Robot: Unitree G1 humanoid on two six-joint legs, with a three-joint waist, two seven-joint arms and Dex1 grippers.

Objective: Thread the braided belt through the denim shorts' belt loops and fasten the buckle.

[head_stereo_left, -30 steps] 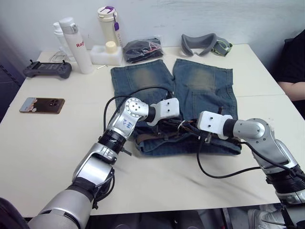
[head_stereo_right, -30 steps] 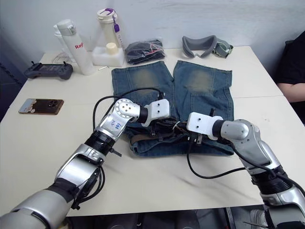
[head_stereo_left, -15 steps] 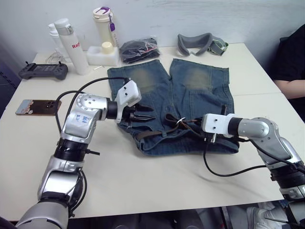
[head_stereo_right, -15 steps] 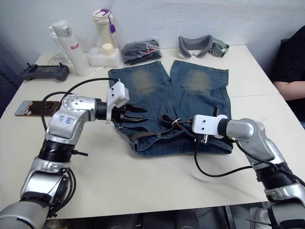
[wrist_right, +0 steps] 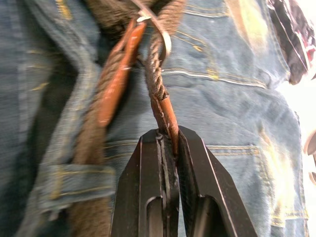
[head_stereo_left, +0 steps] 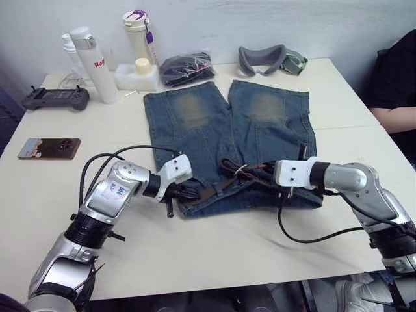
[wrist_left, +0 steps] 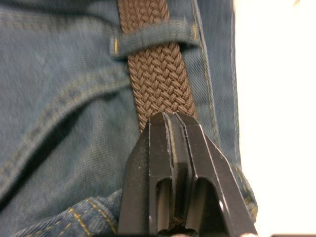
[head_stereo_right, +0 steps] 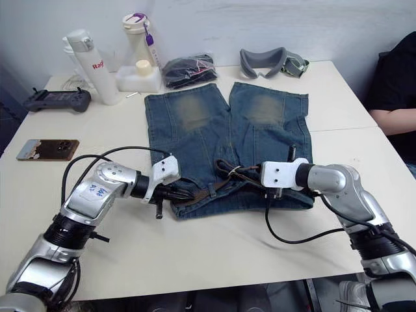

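The denim shorts (head_stereo_left: 227,123) lie flat mid-table, waistband toward me. The braided belt (wrist_left: 158,79) runs along the waistband and passes under a belt loop (wrist_left: 155,42). My left gripper (wrist_left: 170,117) is shut on the belt at the waistband's left end (head_stereo_left: 185,193). At the waistband's middle the belt bunches around the silver buckle (head_stereo_left: 240,170). My right gripper (wrist_right: 168,133) is shut on the belt's leather-tipped end, already through the buckle (wrist_right: 158,29), and it sits at the right half of the waistband (head_stereo_left: 265,175).
Along the far edge stand a white thermos (head_stereo_left: 91,55), a bottle with a purple lid (head_stereo_left: 138,36), a black bundled cloth (head_stereo_left: 186,67) and grey goggles (head_stereo_left: 266,60). A controller (head_stereo_left: 55,99) and a phone (head_stereo_left: 49,147) lie left. A person's arm (head_stereo_left: 396,120) rests at the right.
My left gripper swung from the waistband's middle out over the left leg, open, then came down to the waistband's left end and shut on the belt. The right gripper kept its hold.
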